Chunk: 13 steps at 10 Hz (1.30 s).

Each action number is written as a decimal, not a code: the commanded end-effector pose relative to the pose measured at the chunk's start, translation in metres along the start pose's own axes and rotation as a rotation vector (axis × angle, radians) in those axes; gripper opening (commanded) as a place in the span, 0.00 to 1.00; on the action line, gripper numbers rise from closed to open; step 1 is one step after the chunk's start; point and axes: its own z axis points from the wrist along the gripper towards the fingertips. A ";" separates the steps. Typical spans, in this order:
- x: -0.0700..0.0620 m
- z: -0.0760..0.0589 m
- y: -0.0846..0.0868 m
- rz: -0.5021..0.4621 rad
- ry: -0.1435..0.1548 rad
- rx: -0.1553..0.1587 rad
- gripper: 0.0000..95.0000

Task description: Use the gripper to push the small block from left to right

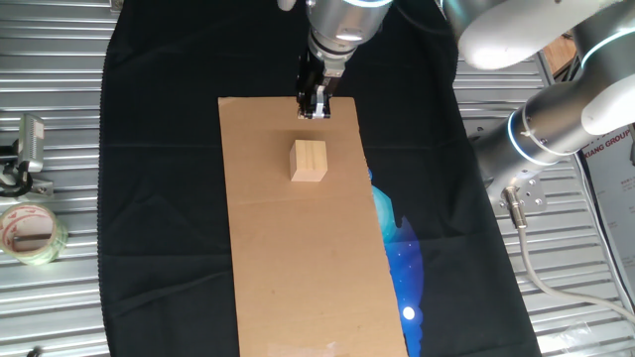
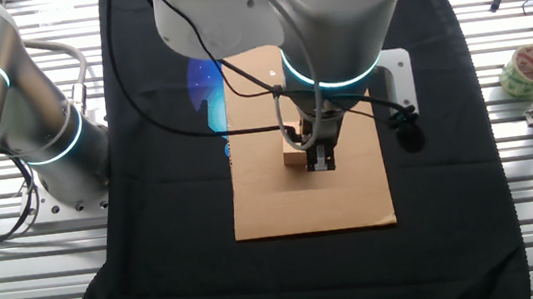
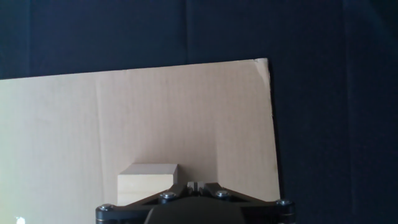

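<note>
End effector (image 1: 315,107) stands apart from small block (image 1: 309,161); hand view hides that gap.

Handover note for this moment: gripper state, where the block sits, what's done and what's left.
Gripper: fingers together, holding nothing, well above the cardboard sheet near its end edge.
Small block: upright on the sheet, a gap between it and the gripper in one fixed view; the other views cannot confirm.
Done: gripper lined up beside the block.
Left: make contact and push the block across.
</note>
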 end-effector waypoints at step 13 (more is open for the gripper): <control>0.007 0.018 -0.007 -0.016 -0.033 -0.011 0.00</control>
